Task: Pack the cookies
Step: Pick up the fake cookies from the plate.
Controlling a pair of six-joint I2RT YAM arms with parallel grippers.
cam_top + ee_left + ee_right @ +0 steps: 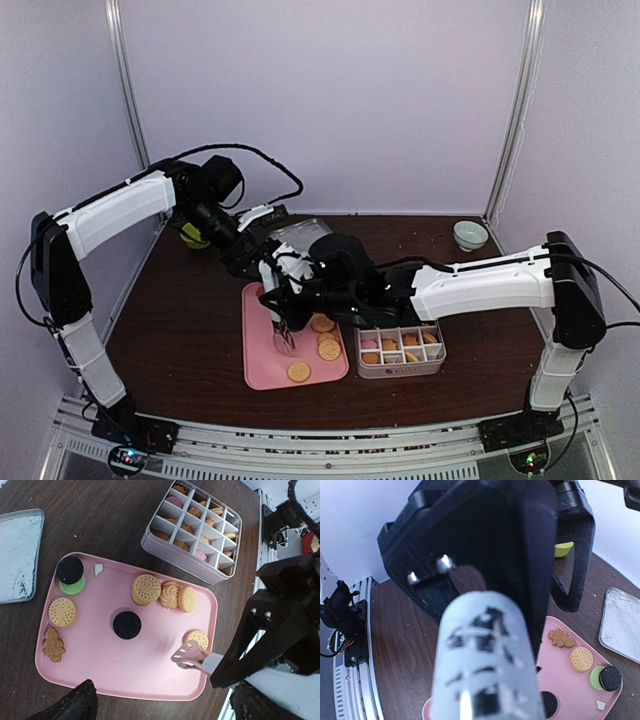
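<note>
Left gripper (162, 702) spread wide above the pink tray (100, 652), holding nothing. Right gripper (227, 669) pinches the tongs (190, 655) by the handle, tip just beside one round biscuit near the tray rim. The cookies (146, 589) lie scattered on the tray; more sit in the divided box (175, 559) beside it.

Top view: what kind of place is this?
Likely a robot test booth, not a kitchen: plain walls and metal posts enclose one table, left arm and right arm mount on its near rail, and cookies sit staged on a pink tray.
</note>
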